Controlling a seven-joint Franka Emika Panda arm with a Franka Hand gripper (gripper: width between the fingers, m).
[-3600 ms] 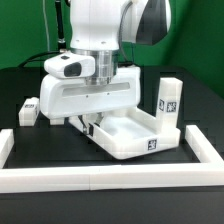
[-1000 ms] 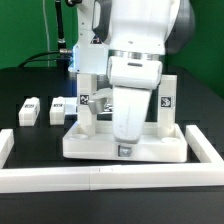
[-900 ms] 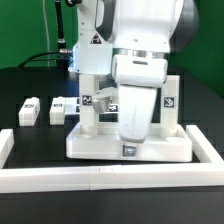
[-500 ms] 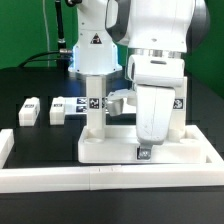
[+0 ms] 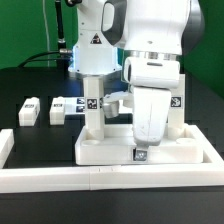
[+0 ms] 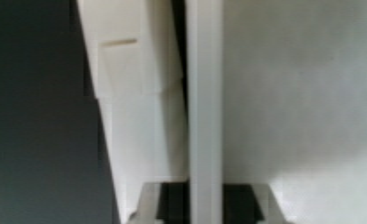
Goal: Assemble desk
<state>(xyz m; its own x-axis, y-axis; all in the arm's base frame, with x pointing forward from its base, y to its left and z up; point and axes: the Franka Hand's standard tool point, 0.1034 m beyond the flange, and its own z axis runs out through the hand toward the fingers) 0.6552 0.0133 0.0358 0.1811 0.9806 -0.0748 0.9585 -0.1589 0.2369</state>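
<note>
1. Long white U-shaped border rail (image 5: 60, 180): runs along the near edge of the table and turns back at both ends. It probably serves as a stop to square parts against.
2. Small white plastic block leg (image 5: 29, 110) and second block leg (image 5: 58, 112): both lie flat, side by side, well apart from the panel. Neither is fitted yet; they seem to be in reserve.
3. Upright tagged white leg (image 5: 93, 105): stands in the panel's rear corner at the exterior view's left. Whether it is fully seated cannot be told.
4. Wide white rimmed plastic tabletop panel (image 5: 105, 152): lies rim-up, just beside the rail, presumably so that the legs can go in from above.
5. White two-finger gripper (image 5: 146, 142): comes down over the panel's front rim (image 6: 194, 100). In the wrist view that thin wall passes between the dark fingers. The gripper appears clenched on it, probably to steady or shift the panel.
6. Further upright leg (image 5: 178, 103): stands at the exterior view's right, half hidden behind the gripper.

Surface: matte black table (image 5: 40, 140).
Room: plain green backdrop (image 5: 20, 30), with dark cables at the rear.
</note>
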